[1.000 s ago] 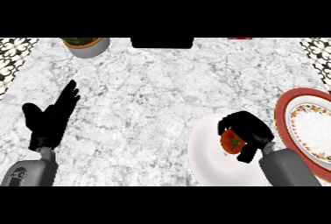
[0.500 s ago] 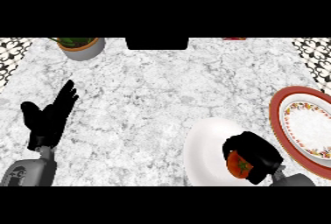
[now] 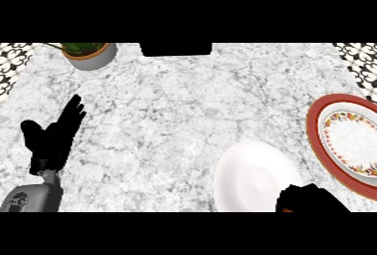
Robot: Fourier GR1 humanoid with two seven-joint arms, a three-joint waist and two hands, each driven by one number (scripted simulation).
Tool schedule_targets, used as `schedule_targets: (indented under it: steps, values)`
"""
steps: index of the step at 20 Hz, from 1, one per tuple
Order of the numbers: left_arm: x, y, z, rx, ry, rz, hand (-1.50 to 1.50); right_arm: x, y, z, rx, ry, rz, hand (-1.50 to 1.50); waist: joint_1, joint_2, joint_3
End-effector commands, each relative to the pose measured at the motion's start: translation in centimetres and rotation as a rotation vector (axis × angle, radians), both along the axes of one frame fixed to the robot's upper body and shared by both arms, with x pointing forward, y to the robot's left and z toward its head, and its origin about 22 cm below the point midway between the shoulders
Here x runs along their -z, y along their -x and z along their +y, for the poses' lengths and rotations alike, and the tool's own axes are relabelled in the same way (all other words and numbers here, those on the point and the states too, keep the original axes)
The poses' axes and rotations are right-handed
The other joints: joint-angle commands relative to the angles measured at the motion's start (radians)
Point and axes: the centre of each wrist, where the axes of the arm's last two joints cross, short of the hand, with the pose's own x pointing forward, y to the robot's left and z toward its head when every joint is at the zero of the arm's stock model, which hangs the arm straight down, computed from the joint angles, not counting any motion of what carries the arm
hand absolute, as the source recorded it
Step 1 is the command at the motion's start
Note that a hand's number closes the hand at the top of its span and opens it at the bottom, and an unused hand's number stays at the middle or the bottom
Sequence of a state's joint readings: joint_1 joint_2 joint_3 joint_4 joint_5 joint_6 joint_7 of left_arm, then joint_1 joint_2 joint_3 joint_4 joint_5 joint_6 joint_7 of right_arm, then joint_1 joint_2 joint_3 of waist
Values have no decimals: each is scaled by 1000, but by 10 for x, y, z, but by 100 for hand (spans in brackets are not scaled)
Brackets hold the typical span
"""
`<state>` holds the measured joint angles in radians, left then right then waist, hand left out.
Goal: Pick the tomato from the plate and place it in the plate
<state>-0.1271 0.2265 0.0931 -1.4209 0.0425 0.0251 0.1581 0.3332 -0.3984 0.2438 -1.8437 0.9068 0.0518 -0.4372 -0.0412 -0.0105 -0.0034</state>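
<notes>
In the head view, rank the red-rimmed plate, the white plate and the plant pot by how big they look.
1. red-rimmed plate, though the right edge cuts it off.
2. white plate, close behind, so their order is unsure.
3. plant pot, clearly smallest, partly cropped and farthest from the camera.

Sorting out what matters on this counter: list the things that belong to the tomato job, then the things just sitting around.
Belonging to the job:
- white plate, nothing visible on it
- red-rimmed patterned plate at the right edge
- right hand, low at the bottom edge; a sliver of tomato visible in it

Just there:
- potted plant, top left
- left hand, resting open at the left
</notes>
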Motion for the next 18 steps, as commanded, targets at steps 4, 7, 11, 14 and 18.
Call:
schedule_targets:
  steps: [4,7,11,14,18]
  values:
    - [-3,4,-4,7,8,6,0,-53,30,-15,268,-162,-358,150,0,0,3]
    - [-4,-1,-10,17,-4,-13,0,-77,36,-35,357,-220,-392,150,16,6,3]
    - [-15,1,20,32,-13,-32,0,-83,35,-55,458,-314,-318,150,33,9,3]
    - [-1,-1,-14,42,6,-11,0,-79,11,-95,550,-335,-282,150,40,11,4]
    - [-12,-11,0,42,2,-11,0,-91,-7,-146,600,-372,-310,150,40,11,4]
